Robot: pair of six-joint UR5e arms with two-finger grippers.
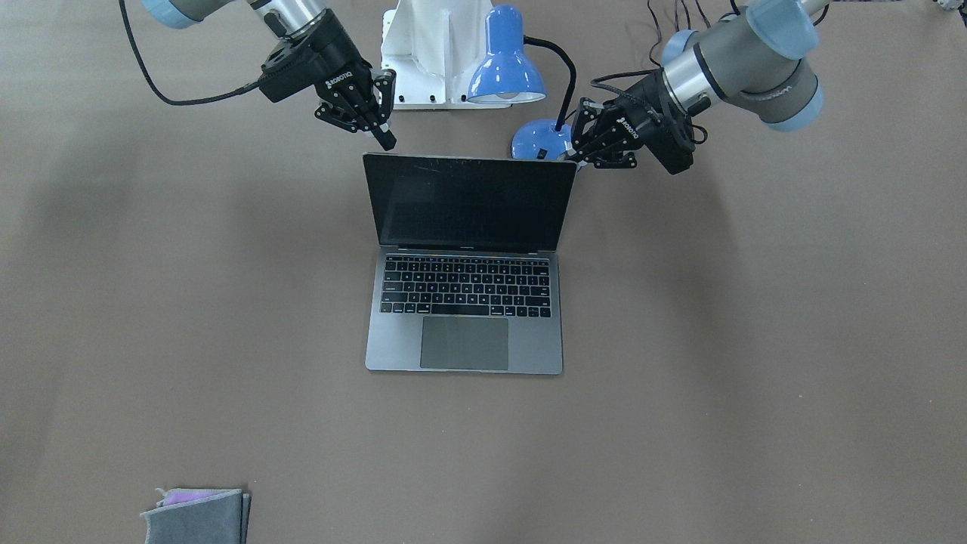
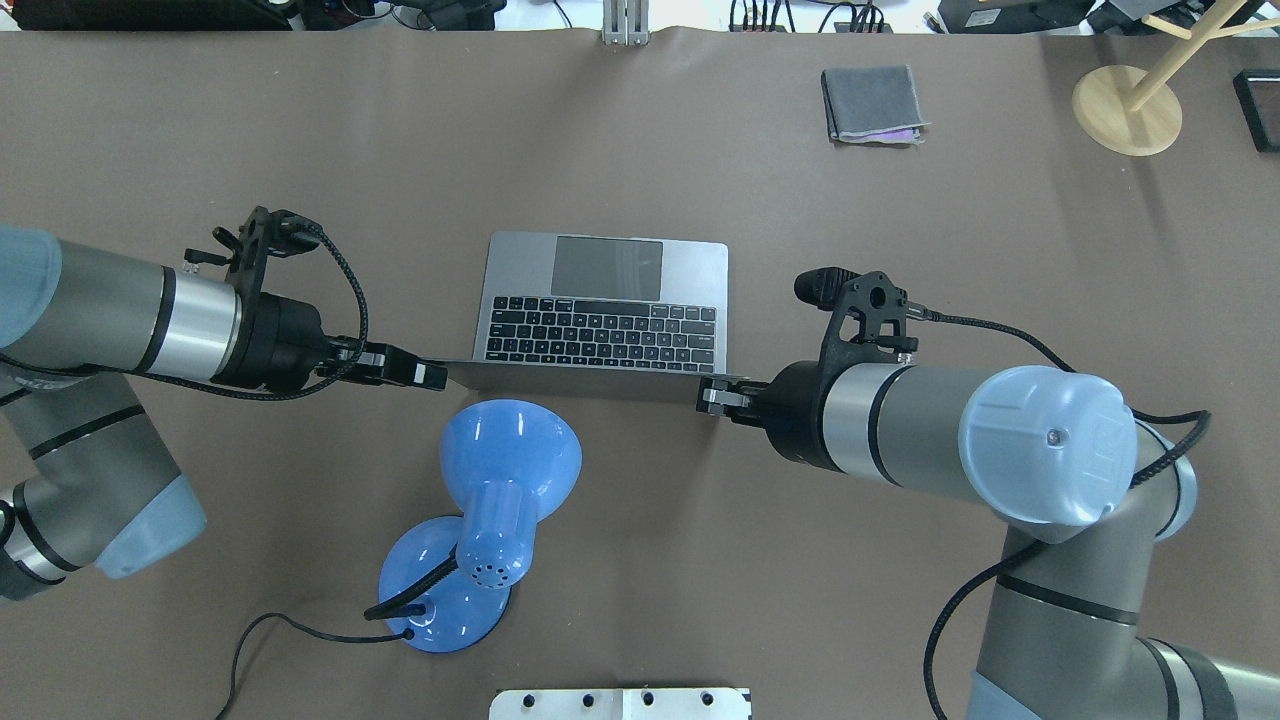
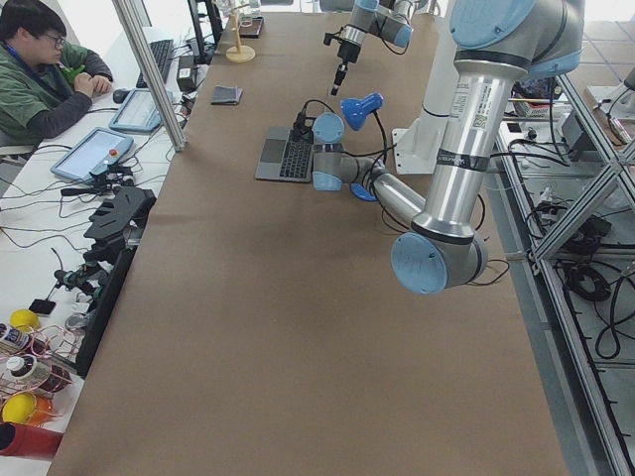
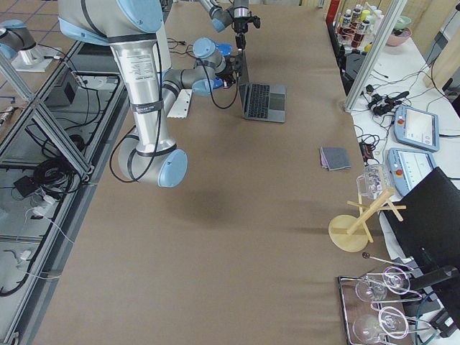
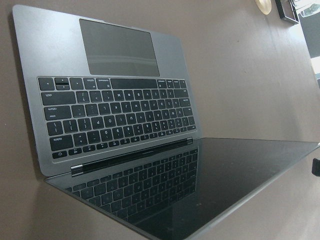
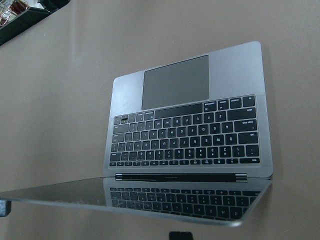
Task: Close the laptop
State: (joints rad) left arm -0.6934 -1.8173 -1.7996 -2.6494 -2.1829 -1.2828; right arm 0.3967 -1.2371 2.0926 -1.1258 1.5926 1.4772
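The space-grey laptop [image 1: 462, 344] lies open mid-table, its black screen tilted back towards the robot and its keyboard and trackpad facing away. It also shows in the overhead view [image 2: 520, 290] and in both wrist views [image 5: 60, 55] [image 6: 125, 95]. My left gripper [image 2: 432, 375] is shut, its tip at the lid's top corner on my left; it shows in the front view [image 1: 576, 151] too. My right gripper [image 2: 708, 397] is shut, its tip behind the lid's top edge near the other corner, as the front view [image 1: 385, 140] shows. Neither grips the lid.
A blue desk lamp [image 2: 500, 480] stands just behind the lid, between the arms, with its cable trailing off. A folded grey cloth [image 2: 872, 103] lies at the far side. A wooden stand [image 2: 1127, 108] is at the far right. The white robot base [image 1: 434, 53] is behind the lamp.
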